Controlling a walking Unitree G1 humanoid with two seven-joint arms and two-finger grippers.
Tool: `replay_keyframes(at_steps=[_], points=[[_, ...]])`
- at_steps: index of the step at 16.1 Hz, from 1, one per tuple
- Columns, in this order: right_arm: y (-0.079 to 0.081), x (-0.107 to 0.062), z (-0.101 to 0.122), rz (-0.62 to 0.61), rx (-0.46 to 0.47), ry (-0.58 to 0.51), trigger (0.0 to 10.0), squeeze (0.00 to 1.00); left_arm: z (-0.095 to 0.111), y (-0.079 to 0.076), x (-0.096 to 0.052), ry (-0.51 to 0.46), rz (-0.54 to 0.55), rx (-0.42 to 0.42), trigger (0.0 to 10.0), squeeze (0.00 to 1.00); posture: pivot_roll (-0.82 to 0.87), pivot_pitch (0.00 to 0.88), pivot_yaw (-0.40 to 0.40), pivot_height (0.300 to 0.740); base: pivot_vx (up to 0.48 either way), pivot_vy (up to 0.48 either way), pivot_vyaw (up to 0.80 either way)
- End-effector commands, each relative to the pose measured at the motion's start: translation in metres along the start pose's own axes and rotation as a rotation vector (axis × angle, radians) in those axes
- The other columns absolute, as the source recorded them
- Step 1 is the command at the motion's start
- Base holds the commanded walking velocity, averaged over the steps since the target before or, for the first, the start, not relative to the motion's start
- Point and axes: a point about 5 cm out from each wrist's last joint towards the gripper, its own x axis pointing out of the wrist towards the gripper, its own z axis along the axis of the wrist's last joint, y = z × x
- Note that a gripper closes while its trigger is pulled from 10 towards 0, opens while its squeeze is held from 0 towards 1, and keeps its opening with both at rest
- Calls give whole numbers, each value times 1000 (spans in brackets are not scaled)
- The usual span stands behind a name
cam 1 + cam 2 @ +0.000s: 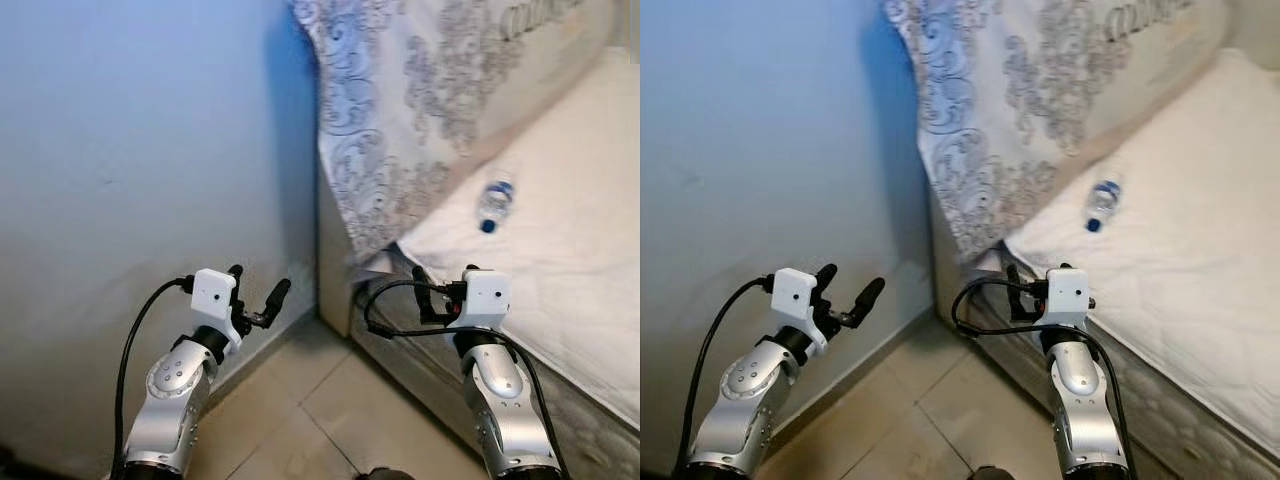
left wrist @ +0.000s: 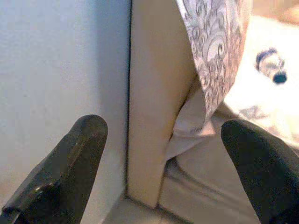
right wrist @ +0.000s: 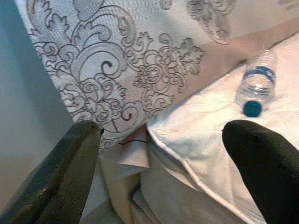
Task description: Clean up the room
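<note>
Clear plastic water bottle with blue cap (image 1: pixel 494 203) lies near the white mattress (image 1: pixel 580 270) head edge; our left pincer (image 1: pixel 258 292) and right pincer (image 3: pixel 163 172) both apart, empty. Risk: bottle rolls when nudged.

Head stereo pair looks forward-down at bed (image 1: pixel 560 260) corner and wall (image 1: pixel 140 150); both wrist cams face the same corner, closer, sharing bottle (image 3: pixel 256 87).

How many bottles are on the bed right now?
1. A clear plastic bottle with a blue cap lies on its side on the white mattress, near the patterned cover. Others may be hidden.
</note>
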Motion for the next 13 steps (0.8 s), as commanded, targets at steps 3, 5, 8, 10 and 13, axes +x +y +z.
replay_keyframes(at_steps=[3,5,8,10,13], points=[[-10,-5,3,-36,-25,-11,10000,0,-2,11,-6,-11,52,-53,10000,0,-90,0,8,740,0,0,-656],[-11,-11,0,-26,-41,8,10000,0,-7,9,-6,24,23,-38,10000,0,-86,0,-3,740,0,0,-688],[-11,-11,1,-14,-37,4,10000,0,-2,1,-3,-10,-39,32,10000,0,-90,0,-5,740,170,-268,-694],[-9,-9,4,-18,-33,-7,10000,0,1,-4,1,-24,-73,41,10000,0,-95,0,0,740,266,-396,-694],[-9,-10,5,-32,-32,-15,10000,0,6,-9,7,-36,-91,104,10000,0,-103,0,9,740,94,-129,-694]])
